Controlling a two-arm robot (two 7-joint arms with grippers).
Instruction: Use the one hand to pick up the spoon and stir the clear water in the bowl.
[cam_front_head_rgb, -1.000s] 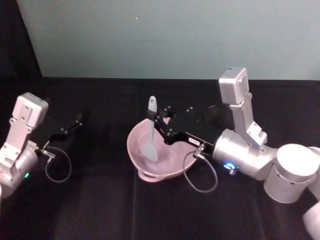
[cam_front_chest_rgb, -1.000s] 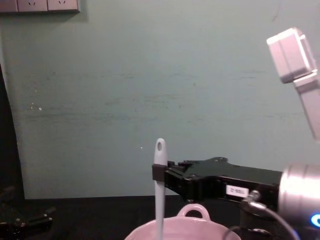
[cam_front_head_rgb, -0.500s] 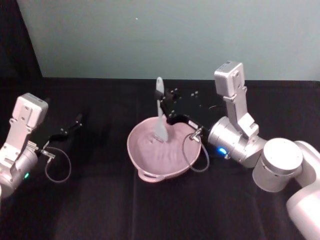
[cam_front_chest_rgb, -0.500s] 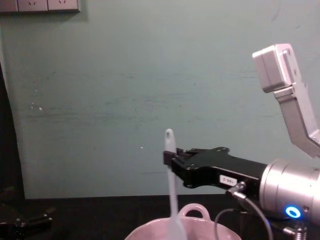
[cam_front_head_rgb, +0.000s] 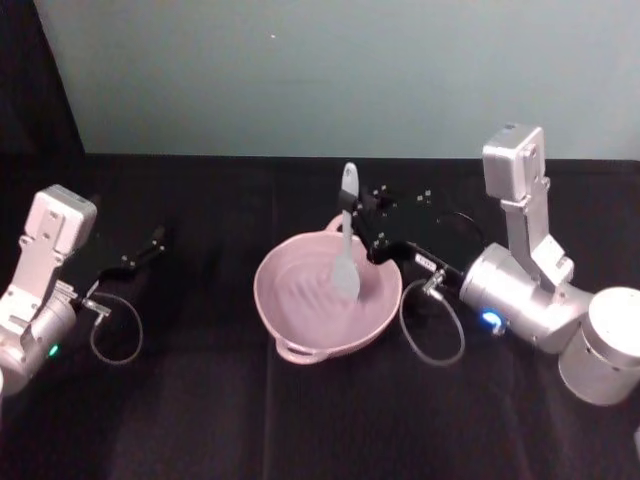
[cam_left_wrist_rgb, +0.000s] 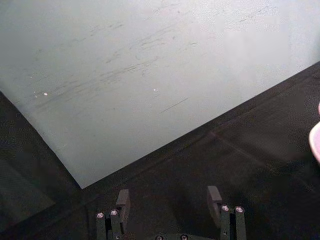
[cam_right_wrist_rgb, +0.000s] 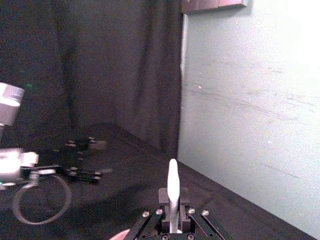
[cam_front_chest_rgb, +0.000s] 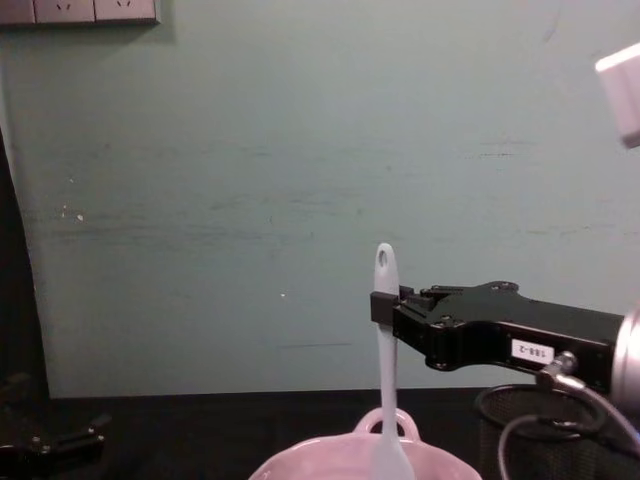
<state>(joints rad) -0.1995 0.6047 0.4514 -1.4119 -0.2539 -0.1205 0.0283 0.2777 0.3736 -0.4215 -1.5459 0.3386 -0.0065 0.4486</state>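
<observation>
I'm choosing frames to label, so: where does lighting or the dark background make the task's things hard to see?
Head view: the right gripper nearly merges with the black cloth, while the spoon and bowl stand out. Chest view: gripper and spoon contrast clearly with the pale wall. Left wrist view: the parked left gripper is dark on dark.

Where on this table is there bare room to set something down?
The table is bare along the front, on the robot's side of the bowl, and between the bowl and the parked, open left pincer. It is crowded behind and right of the bowl, where the right pincer holds the spoon upright in it, beside a mesh cup.
</observation>
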